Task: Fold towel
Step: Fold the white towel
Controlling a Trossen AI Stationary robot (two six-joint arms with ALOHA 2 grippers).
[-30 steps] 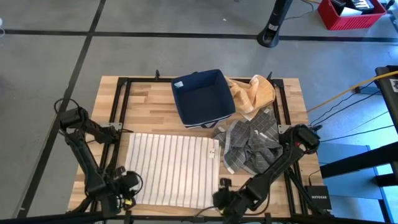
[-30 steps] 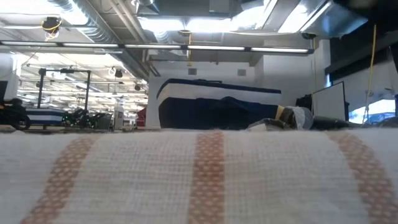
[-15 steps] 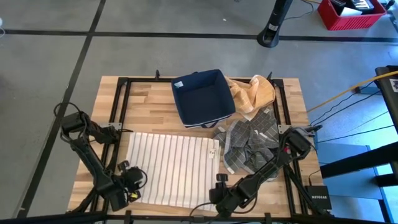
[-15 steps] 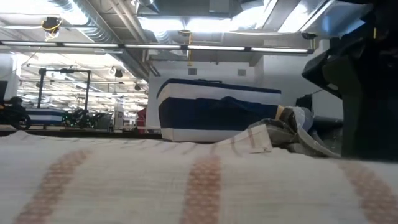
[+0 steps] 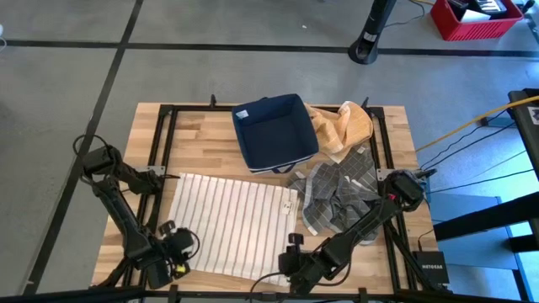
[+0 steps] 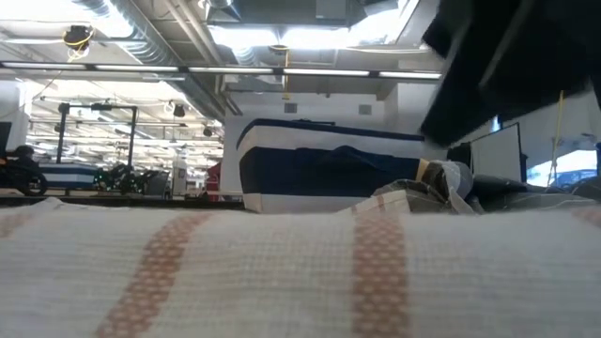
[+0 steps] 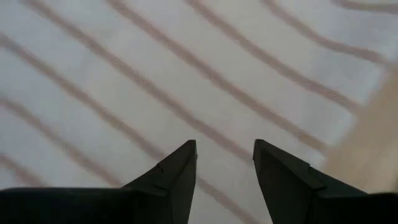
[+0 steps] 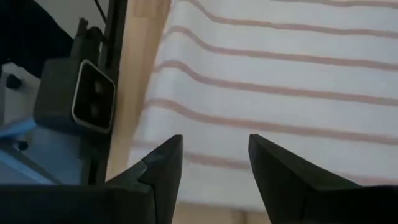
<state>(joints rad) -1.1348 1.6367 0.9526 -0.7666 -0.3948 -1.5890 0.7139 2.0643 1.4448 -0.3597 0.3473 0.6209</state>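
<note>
Both arms reach low over the near edge of the striped towel. The left gripper and right gripper hover above it, fingers parted, holding nothing.

A dark blue bin sits at the far edge of the wooden bench, with a crumpled tan cloth just beside it toward the far right corner and a rumpled grey checked cloth nearer the right edge.
</note>
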